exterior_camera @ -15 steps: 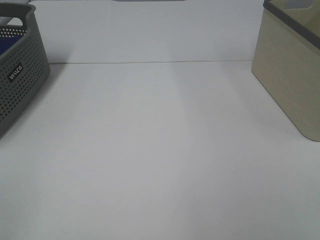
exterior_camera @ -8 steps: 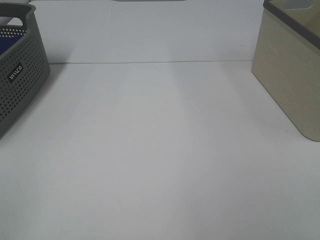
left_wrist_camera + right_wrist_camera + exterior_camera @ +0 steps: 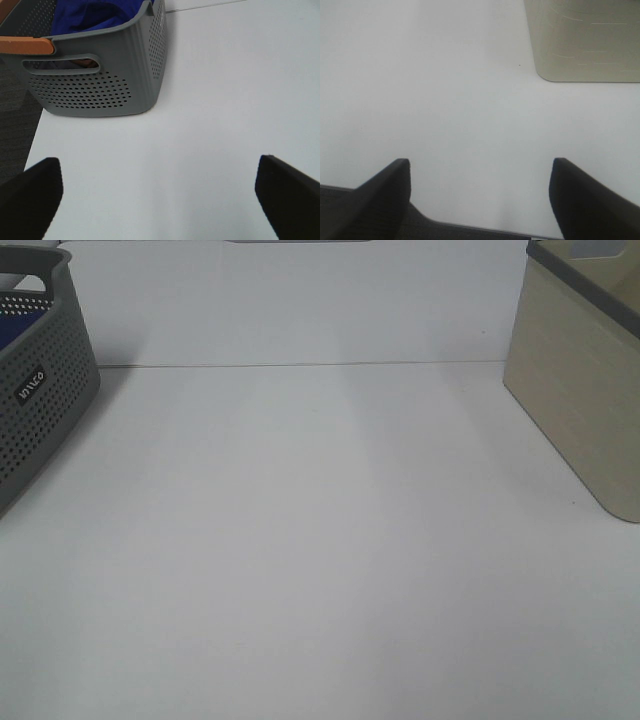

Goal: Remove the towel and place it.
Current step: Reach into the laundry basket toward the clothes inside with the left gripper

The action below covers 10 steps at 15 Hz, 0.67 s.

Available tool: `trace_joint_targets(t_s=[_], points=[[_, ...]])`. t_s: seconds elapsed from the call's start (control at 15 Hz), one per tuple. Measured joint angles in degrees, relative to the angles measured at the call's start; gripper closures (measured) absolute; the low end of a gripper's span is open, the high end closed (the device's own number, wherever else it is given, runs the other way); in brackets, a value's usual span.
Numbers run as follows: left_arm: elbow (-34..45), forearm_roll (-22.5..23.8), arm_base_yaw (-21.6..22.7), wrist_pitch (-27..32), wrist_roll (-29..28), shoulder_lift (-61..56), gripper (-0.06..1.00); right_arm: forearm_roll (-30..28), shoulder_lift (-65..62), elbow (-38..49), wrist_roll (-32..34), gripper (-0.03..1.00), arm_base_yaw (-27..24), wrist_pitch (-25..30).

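The royal-blue towel (image 3: 92,14) lies bunched inside the grey perforated basket (image 3: 100,85); in the exterior high view only a blue sliver (image 3: 18,328) shows inside that basket (image 3: 40,410) at the far left. My left gripper (image 3: 159,192) is open and empty, hovering over the white table short of the basket. My right gripper (image 3: 480,197) is open and empty over the table's near edge, short of the beige basket (image 3: 585,42). Neither gripper shows in the exterior high view.
The beige basket (image 3: 580,380) with a dark rim stands at the right. An orange handle (image 3: 27,46) lies across the grey basket's rim. A seam (image 3: 300,365) crosses the white table (image 3: 320,540) at the back. Dark floor (image 3: 15,130) lies beyond the table's edge.
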Motion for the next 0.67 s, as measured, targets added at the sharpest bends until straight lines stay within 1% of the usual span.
trace_joint_targets(t_s=[0.67], points=[[0.0,0.0,0.0,0.0,0.11,0.0,-0.05,0.0,0.0,0.0,0.0,0.22,0.0,0.0]])
